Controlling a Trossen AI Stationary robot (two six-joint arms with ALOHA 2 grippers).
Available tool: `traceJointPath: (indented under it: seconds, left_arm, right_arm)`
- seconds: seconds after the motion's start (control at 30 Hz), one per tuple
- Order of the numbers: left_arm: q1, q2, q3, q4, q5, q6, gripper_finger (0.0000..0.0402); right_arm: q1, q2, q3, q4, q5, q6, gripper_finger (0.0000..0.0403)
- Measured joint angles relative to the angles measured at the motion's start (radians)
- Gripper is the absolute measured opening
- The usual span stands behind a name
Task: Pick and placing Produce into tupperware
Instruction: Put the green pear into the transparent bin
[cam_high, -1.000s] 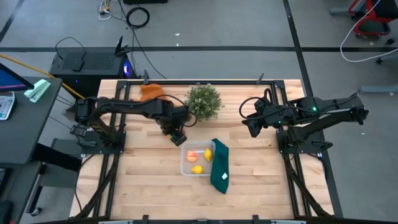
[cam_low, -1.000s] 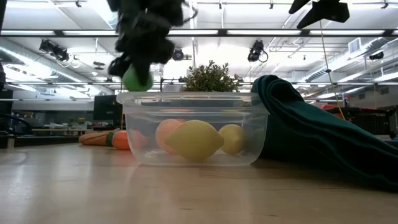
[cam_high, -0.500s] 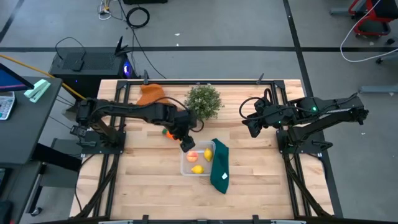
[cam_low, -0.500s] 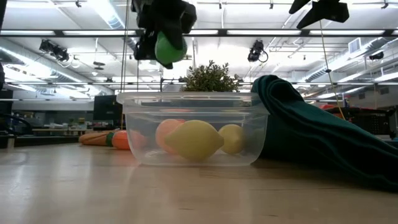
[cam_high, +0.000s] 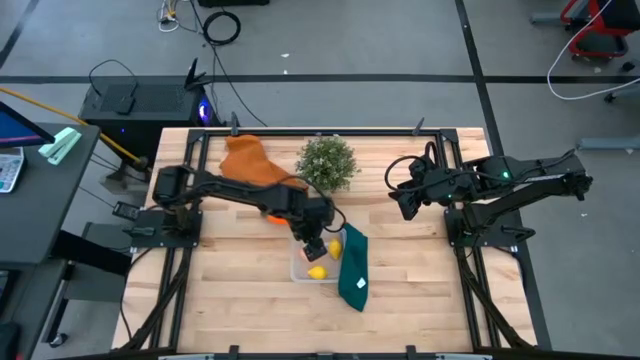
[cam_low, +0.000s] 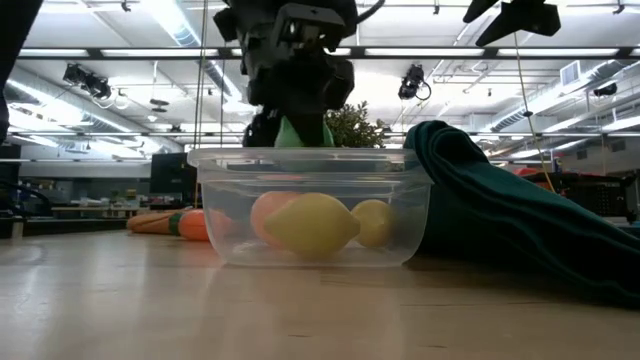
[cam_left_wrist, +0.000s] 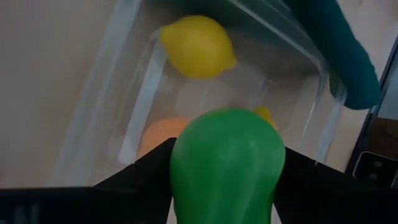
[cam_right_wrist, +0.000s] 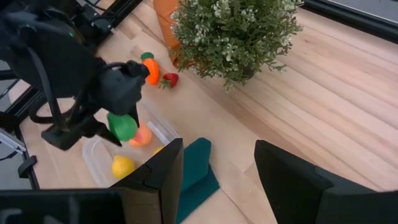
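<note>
My left gripper (cam_high: 314, 244) is shut on a green toy produce piece (cam_low: 303, 133) and hangs just above the clear tupperware (cam_low: 315, 205). Two yellow lemons (cam_low: 312, 226) (cam_low: 373, 222) and a pink peach (cam_low: 270, 212) lie on the tupperware's floor. The orange carrot (cam_right_wrist: 149, 68) and a red piece (cam_right_wrist: 170, 79) lie on the table between the tupperware and the plant. My right gripper (cam_right_wrist: 217, 186) is open and empty, raised over the table's right part, beside the plant. My left gripper pinches the green piece by its two opposite sides (cam_left_wrist: 186, 155) between its two fingers (cam_left_wrist: 143, 177). The fingers point down from above. The piece is lifted clear, over the tupperware's open top, at about its rim.
A dark green cloth (cam_high: 352, 265) lies against the tupperware's right side and rises above its rim (cam_low: 500, 210). The bushy potted plant (cam_high: 327, 162) stands behind it, with an orange cloth (cam_high: 250, 160) at the far left.
My left gripper has carried the green piece from beside the plant toward the table's right and near edges, first higher, then down to the tupperware's rim. It has stayed shut on the piece.
</note>
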Motion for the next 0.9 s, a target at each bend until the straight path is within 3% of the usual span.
traceJointPath:
  seconds: [0.47, 0.9]
  left_arm:
    - [-0.006, 0.017, 0.0, 0.163, -0.038, 0.026, 0.0228]
    - [-0.036, 0.017, 0.0, 0.159, -0.077, 0.086, 0.0224]
  right_arm:
    - [0.0, 0.0, 0.0, 0.001, 0.0, -0.005, 0.0165]
    - [0.0, 0.0, 0.0, 0.001, -0.001, -0.008, 0.0165]
